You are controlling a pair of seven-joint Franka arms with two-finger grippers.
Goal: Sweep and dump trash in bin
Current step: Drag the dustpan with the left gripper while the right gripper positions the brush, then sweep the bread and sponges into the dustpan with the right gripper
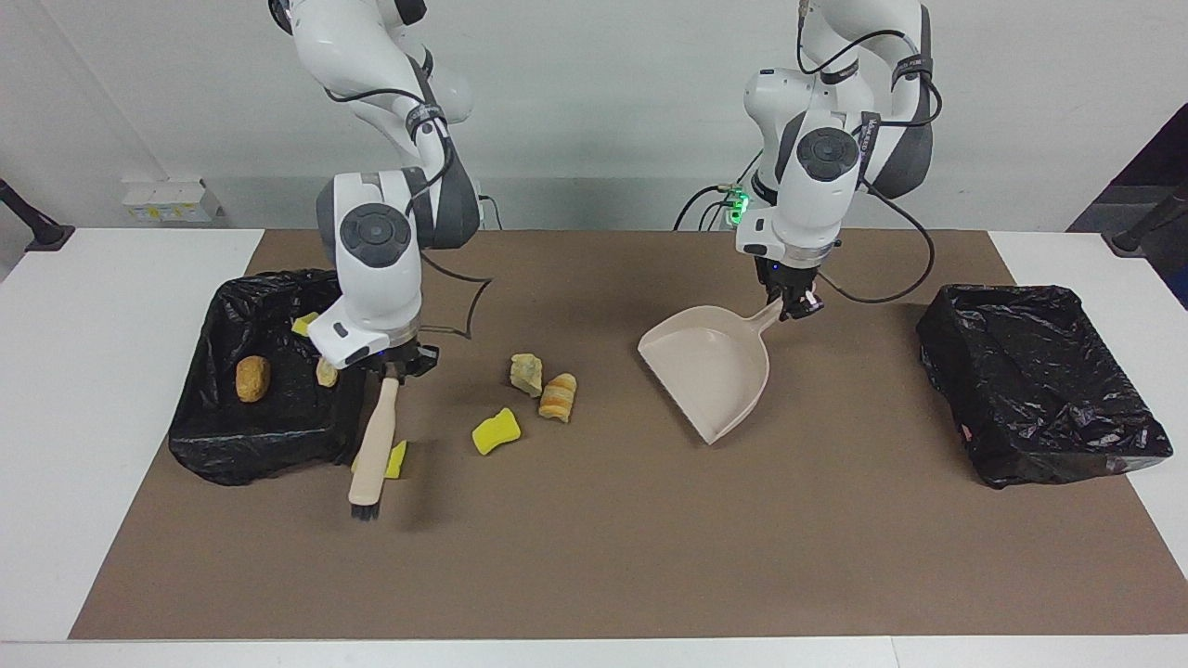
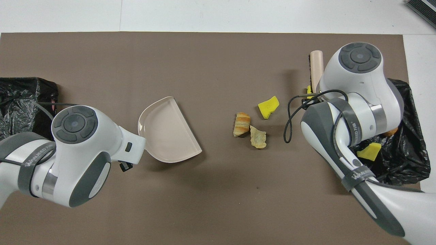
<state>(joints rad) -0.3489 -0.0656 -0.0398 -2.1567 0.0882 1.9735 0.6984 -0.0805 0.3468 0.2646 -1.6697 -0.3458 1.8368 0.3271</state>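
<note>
Overhead: sponge (image 2: pixel 308 89) mostly under brush (image 2: pixel 316 68)

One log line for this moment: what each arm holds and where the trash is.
left gripper: shut on dustpan | right gripper: shut on brush | trash: four scraps on mat, three in bin

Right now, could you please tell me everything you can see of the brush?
The brush has a long beige handle, apparently plastic or wood, with dark bristles at its end. The right gripper, shut on the handle's top, holds it nearly level beside the black bin at the right arm's end. Its bristle end is in the air above the brown mat; the yellow sponge piece lies right beside the handle.
</note>
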